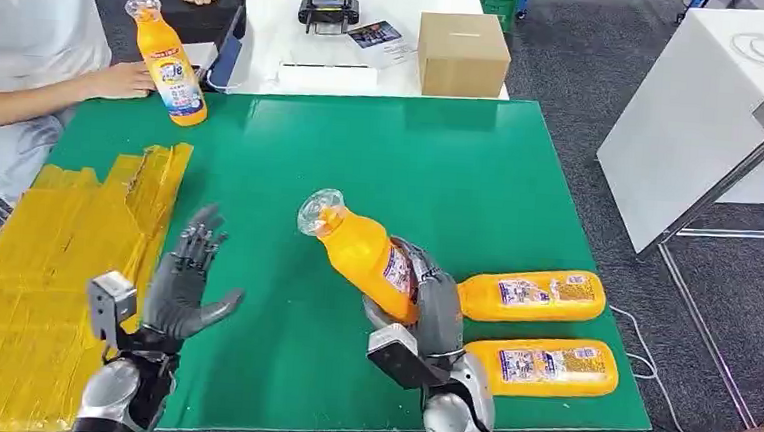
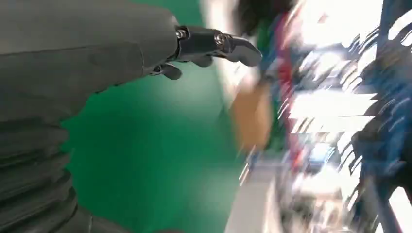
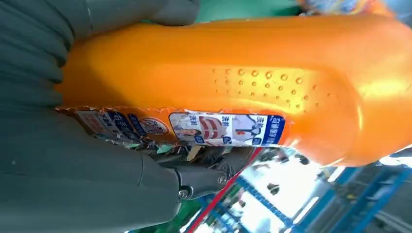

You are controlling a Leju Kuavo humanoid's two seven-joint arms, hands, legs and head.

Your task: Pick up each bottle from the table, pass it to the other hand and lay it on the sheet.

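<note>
My right hand grips an orange bottle by its lower body and holds it tilted above the green table, clear cap toward the left. Up close the same bottle shows its label against my right hand. My left hand hovers with fingers spread over the table's left side, beside the yellow sheet; its fingers hold nothing. Two more orange bottles lie flat at the front right, one behind the other. A fourth orange bottle stands at the far left corner.
A person sits at the far left with a hand near the standing bottle. Behind the green table, a white table carries a cardboard box and a black device. Another white table stands to the right.
</note>
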